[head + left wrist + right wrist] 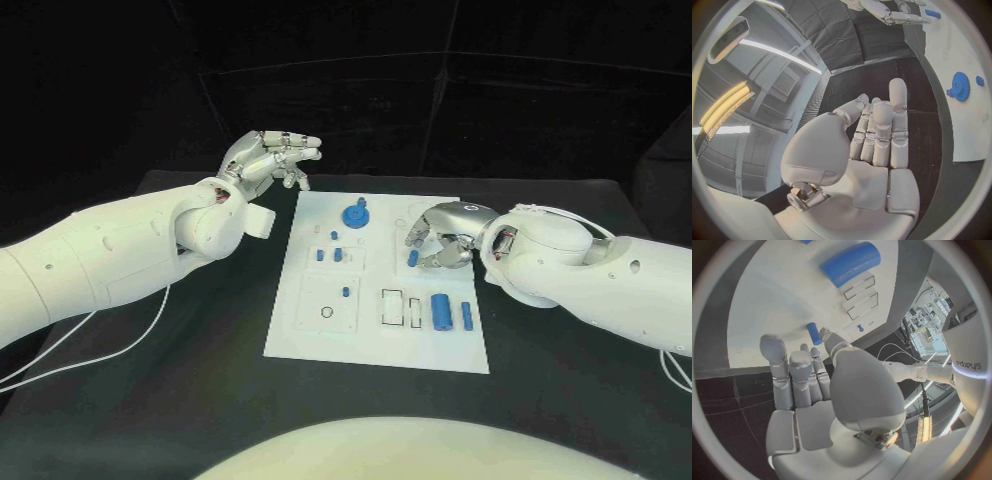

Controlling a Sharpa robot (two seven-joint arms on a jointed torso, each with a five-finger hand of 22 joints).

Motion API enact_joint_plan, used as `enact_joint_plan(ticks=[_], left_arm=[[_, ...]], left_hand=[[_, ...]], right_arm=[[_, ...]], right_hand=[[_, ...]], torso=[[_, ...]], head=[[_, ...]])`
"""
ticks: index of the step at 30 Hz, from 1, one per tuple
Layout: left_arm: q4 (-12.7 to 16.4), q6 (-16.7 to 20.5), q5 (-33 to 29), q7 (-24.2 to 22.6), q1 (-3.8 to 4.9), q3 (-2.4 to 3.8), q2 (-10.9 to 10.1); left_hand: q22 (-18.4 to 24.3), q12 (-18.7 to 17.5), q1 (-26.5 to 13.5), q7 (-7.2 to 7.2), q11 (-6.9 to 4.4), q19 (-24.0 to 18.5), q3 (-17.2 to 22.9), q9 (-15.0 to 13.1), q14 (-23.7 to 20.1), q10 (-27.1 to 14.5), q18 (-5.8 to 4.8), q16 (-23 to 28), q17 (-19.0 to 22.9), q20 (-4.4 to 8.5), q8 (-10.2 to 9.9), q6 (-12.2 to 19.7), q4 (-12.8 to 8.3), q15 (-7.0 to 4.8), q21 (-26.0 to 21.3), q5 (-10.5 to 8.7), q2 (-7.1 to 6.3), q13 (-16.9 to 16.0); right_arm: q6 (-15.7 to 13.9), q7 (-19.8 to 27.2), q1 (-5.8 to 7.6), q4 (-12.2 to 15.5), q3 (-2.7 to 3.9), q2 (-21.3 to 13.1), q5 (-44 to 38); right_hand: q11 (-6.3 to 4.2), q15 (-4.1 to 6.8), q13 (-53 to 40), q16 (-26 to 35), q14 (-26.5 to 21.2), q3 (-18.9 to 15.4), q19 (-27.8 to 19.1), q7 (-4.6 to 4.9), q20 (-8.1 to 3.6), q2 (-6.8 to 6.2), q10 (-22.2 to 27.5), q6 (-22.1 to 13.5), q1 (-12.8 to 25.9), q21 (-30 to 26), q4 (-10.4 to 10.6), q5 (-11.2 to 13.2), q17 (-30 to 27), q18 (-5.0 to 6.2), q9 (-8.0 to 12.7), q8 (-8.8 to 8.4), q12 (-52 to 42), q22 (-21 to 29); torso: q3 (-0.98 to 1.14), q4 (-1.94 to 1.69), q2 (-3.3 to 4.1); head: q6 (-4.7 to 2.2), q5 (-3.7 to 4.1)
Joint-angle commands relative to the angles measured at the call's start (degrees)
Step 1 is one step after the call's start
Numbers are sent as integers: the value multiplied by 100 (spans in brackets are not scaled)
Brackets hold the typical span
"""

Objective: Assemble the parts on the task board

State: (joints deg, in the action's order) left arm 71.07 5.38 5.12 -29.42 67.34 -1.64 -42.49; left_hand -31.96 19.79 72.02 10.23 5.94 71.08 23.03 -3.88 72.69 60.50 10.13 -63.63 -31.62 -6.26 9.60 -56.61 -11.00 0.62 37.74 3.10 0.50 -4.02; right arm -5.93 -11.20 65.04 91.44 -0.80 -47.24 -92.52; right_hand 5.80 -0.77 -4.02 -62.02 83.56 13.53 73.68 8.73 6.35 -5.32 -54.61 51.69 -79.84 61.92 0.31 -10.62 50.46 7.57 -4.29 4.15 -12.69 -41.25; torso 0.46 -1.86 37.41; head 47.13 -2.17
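Matt white task board [378, 330], smooth blue plastic parts [441, 310], matt black table [562, 390].

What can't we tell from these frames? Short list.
- Head view: whether the right hand actually pinches the small blue part; its fingers cover the contact.
- Right wrist view: the same part sits by the fingertips, with any grip hidden behind the thumb.
- Head view: small parts on the task board are too small to tell fine details.

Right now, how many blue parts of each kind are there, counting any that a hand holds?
Gear: 1
Large cylinders: 2
Small pegs: 6, one of them near the right hand
Total: 9
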Motion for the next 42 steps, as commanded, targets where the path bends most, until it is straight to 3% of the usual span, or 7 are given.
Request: enact_joint_plan(ticks=[1, 5, 11, 19, 28, 34, 42], left_arm=[[-3, -87, -16, -21, 8, 3, 13], [-6, -91, -16, -21, 8, 3, 19], [-12, -94, -16, -22, 7, 3, 20], [-13, -97, -16, -14, 7, 3, 15], [-34, -106, -16, 5, 7, 3, 2], [-57, -131, -16, 26, 7, 3, 1], [-62, -126, -16, 36, 7, 3, -12]], left_hand=[[9, 20, 44, 20, -6, -37, 9, 4, -46, -30, 34, 36, 6, -3, 0, 20, -39, 12, -30, -6, 13, 9], [12, 26, 40, 22, -5, -38, 12, 4, -51, -29, 34, 39, 16, -4, 3, 17, -42, 13, -33, -8, 14, 8], [12, 26, 40, 22, -5, -38, 12, 4, -51, -29, 34, 39, 16, -4, 3, 17, -42, 13, -33, -8, 14, 8], [12, 26, 40, 22, -5, -38, 12, 4, -51, -29, 34, 39, 16, -4, 3, 17, -42, 13, -33, -8, 14, 8], [13, 28, 33, 23, -3, -39, 11, 4, -54, -30, 33, 41, 22, -4, 4, 18, -41, 14, -35, -8, 13, 9], [15, 30, 21, 26, 0, -41, 9, 5, -59, -35, 33, 44, 31, -6, 3, 22, -39, 16, -38, -8, 9, 9], [15, 30, 21, 26, 0, -41, 9, 5, -59, -35, 33, 44, 31, -6, 3, 22, -39, 16, -38, -8, 9, 9]], right_arm=[[258, -31, 1, -67, -1, 83, 0], [281, -9, -14, -123, -2, 168, 1], [256, -1, -25, -167, -3, 225, -25], [229, -120, -42, -199, -4, 258, -175], [-267, -134, -55, -158, -4, 235, -333], [-773, -35, -57, -51, -3, 170, -283], [-1053, -5, -48, 338, 3, -57, -176]], right_hand=[[-35, 58, 3, -57, 29, 45, 99, 11, -13, 78, -219, 96, -7, 100, -7, 43, 65, 61, -8, 31, -84, -123], [-65, 84, 25, -177, 77, 140, 195, 5, -37, 127, -423, 241, -24, 235, 8, 65, 192, 24, -20, 68, -103, -331], [-112, 127, 19, -492, 168, 407, 391, -11, -79, 204, -829, 569, -99, 569, -2, 136, 544, -59, -51, 163, -108, -840], [-164, 166, 1, -638, 183, 672, 461, -25, -119, 234, -1154, 870, -177, 735, -69, 211, 677, -93, -76, 256, -58, -1069], [-169, 173, -5, -707, 174, 1045, 482, -19, -135, 273, -1287, 954, -315, 836, -239, 354, 721, -113, -56, 236, 56, -1204], [-188, 185, -71, -788, 185, 1187, 578, -4, -145, 193, -1493, 953, -310, 1043, -344, 441, 794, -165, -34, 204, 19, -1532], [-192, 188, -91, -805, 185, 1230, 583, -5, -148, 173, -1527, 956, -310, 1071, -378, 450, 802, -170, -28, 199, 19, -1567]], torso=[[-1, 3, 0], [4, 3, 6], [-4, 10, -5], [1, 8, -3], [1, 7, -4], [-2, 15, -12], [-9, 7, -17]], head=[[7, -6], [21, -18], [35, -19], [49, -17], [50, -19], [51, -23], [35, -19]])
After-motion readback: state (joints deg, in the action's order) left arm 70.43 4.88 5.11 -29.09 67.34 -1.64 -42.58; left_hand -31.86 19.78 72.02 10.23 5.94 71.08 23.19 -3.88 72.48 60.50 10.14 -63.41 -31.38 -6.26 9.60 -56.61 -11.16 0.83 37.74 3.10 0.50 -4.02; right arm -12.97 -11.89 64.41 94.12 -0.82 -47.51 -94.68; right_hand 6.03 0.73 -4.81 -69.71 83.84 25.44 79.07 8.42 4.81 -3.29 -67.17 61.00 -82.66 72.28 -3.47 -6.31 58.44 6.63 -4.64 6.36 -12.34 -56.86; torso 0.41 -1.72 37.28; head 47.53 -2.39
